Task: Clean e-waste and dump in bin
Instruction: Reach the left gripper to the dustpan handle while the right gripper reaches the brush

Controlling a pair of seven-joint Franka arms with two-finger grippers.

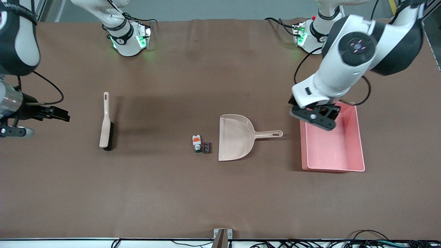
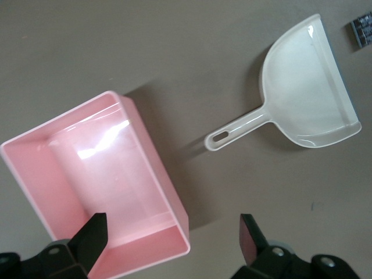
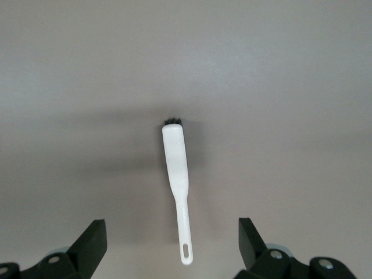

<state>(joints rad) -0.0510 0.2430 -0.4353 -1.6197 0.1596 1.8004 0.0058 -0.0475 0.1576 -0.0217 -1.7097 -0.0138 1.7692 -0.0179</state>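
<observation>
With both the left gripper (image 1: 315, 116), over the bin (image 1: 358, 137), and the right gripper (image 1: 51, 113), apparently up beside the brush (image 1: 106, 122), spread wide and empty, the e-waste (image 1: 201, 144) just beside the dustpan (image 1: 236, 137) could be scattered by a hard sweep.

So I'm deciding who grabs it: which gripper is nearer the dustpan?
Left. The left gripper hangs over the bin beside the dustpan; the right gripper is past the brush.

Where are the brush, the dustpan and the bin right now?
brush (image 1: 106, 128), front view, on the middle of its back.
dustpan (image 1: 235, 137), front view, on its bare pan floor.
bin (image 2: 157, 168), left wrist view, on its side wall.
</observation>
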